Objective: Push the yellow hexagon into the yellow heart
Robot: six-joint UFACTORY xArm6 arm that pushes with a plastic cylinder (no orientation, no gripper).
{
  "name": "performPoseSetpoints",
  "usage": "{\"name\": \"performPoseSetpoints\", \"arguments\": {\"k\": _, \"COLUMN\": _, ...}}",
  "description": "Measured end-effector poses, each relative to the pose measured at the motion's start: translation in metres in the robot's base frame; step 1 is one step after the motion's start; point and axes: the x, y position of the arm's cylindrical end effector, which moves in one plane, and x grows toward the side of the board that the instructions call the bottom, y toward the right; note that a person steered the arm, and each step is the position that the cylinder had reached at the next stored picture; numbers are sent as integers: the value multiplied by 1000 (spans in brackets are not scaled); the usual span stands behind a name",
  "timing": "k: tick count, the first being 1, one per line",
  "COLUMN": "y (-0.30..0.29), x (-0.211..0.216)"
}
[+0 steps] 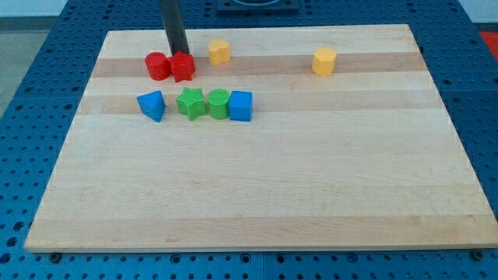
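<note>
My tip [180, 52], a bare dark rod holding nothing, touches the red wooden blocks [170, 66] near the worktop's top-left corner. Yellow wooden hexagon [324, 61]: near the top edge, well toward the right. Yellow wooden heart [219, 51]: between them, just beside the tip.

Pale wooden tabletop [257, 194], plank grain running left to right, lying on a blue perforated base [31, 93].

Eight blocks, all in the 12 o'clock half:
- Two red blocks, touching: one rounded [157, 66], one star-like [182, 67], at about 11 o'clock.
- Yellow heart [219, 51] just beside them toward 2 o'clock, apart.
- Yellow hexagon [324, 61] well apart at 1 o'clock, alone.
- Row below the reds: blue triangle-like block [152, 104], a gap, then green star [190, 103], green round block [217, 103], blue cube [240, 106], those three touching.

My tip [180, 53] rests at the red star's 12 o'clock edge.
</note>
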Motion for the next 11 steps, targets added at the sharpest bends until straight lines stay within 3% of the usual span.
{"name": "performPoseSetpoints", "arguments": {"k": 2, "y": 40, "x": -45}}
{"name": "performPoseSetpoints", "arguments": {"k": 3, "y": 69, "x": -39}}
{"name": "performPoseSetpoints", "arguments": {"k": 6, "y": 70, "x": 10}}
{"name": "performPoseSetpoints", "arguments": {"k": 7, "y": 111, "x": -6}}
{"name": "performPoseSetpoints", "arguments": {"k": 9, "y": 294, "x": -31}}
{"name": "performPoseSetpoints", "arguments": {"k": 10, "y": 360, "x": -14}}
{"name": "performPoseSetpoints", "arguments": {"k": 11, "y": 366, "x": 21}}
